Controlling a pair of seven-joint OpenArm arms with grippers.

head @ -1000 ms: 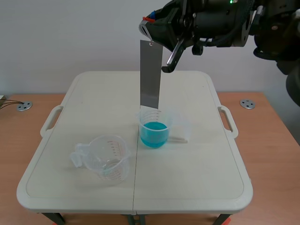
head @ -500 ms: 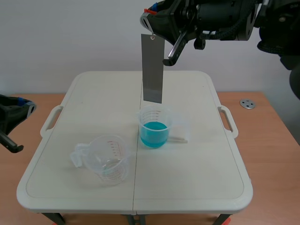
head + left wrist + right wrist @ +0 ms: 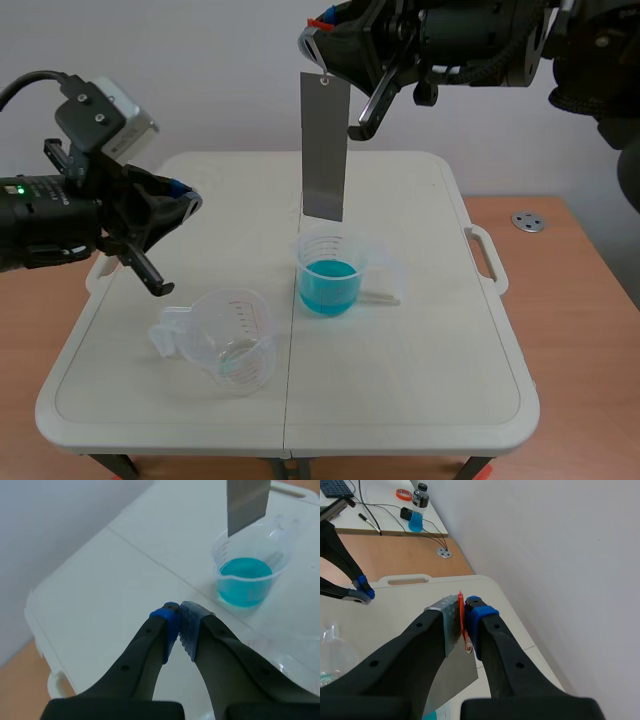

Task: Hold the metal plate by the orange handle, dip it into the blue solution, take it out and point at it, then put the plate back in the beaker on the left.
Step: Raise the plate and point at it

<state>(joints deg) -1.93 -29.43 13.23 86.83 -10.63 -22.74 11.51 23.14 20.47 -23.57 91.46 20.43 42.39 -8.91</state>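
Standing nearest the tabletop's front edge, left of centre: an empty clear beaker. Near the tabletop's middle sits the beaker of blue solution. Above the left edge hangs the left gripper, fingers pressed together on nothing. Directly over the solution, the metal plate hangs upright, its lower end just above the rim. Up top, the right gripper is clamped on the orange handle.

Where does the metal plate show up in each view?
Scene view: the metal plate hangs top centre, above the blue solution beaker.
Left wrist view: its lower end, ahead of the shut left claw, over that beaker.
Right wrist view: gripped in the right claw by the orange handle.
Shared landmark: the left claw, in all three.
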